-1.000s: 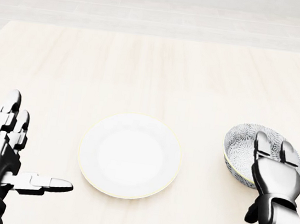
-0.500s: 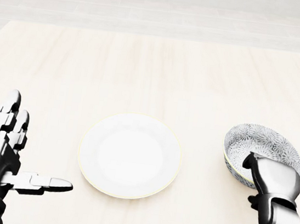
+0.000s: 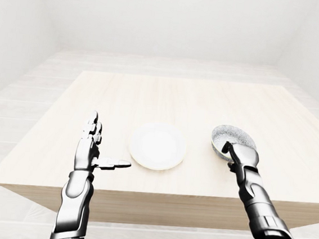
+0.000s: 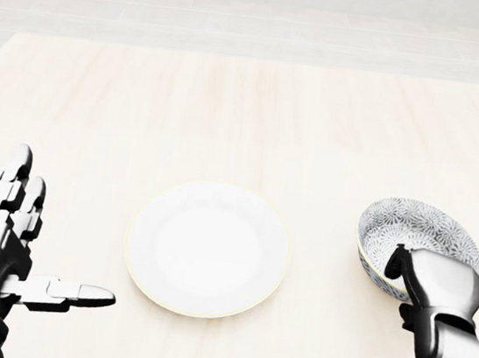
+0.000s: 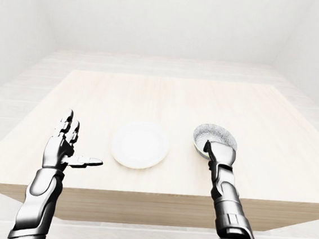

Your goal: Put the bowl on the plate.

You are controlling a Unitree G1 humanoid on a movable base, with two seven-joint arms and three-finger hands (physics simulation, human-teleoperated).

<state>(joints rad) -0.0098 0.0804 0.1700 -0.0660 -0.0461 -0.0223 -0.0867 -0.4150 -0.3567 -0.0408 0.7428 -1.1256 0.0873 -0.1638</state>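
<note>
Bowl (image 4: 422, 231) right of plate (image 4: 208, 250); right robot hand (image 4: 437, 289) pinching near rim, left robot hand (image 4: 1, 245) spread. One-sided grip: your lift may tip it.

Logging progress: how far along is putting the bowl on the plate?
Done: the right hand is at the bowl, which sits on the table right of the plate in the head view. In hand: its fingers curl over the bowl's rim, gripping. Left: lifting it and setting it on the bare plate. The left hand is open.
</note>
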